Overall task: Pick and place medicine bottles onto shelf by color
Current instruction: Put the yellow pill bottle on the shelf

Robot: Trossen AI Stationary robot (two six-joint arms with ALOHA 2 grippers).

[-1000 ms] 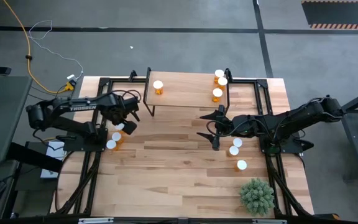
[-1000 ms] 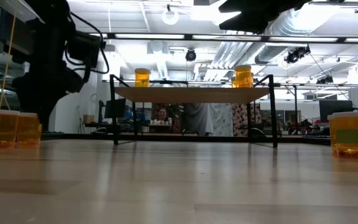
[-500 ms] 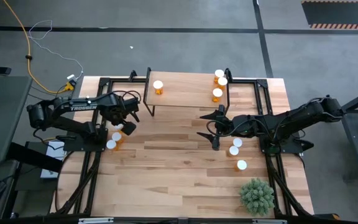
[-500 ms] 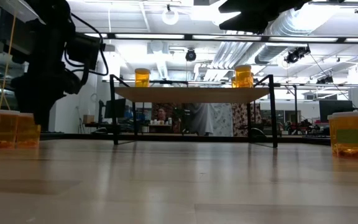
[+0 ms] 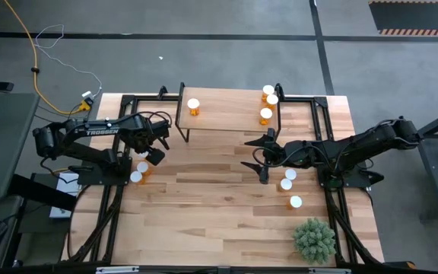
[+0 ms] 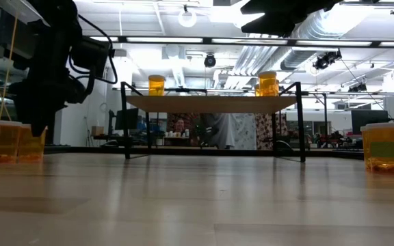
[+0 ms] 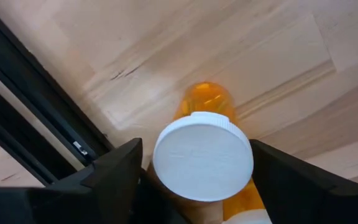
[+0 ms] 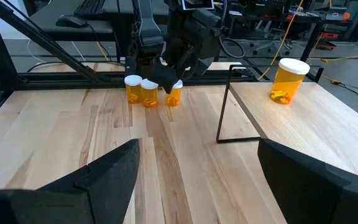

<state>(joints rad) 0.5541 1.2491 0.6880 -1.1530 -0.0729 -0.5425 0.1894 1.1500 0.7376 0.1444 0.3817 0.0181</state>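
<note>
Shifted slightly sideways since a second ago, the left hand (image 5: 150,154) now straddles a white-capped medicine bottle (image 7: 203,155) standing at the bench's (image 5: 211,205) left edge, its fingers (image 7: 114,171) on either side of the cap, narrowing but not visibly clamped. Two more bottles (image 5: 139,171) stand just beside it, toward 7 o'clock. On the shelf (image 5: 226,114), at 1 o'clock from the hand, one bottle (image 5: 193,106) sits at the left end and three (image 5: 268,103) at the right. At mid-bench the right hand (image 5: 261,156) hovers wide open and empty.
</note>
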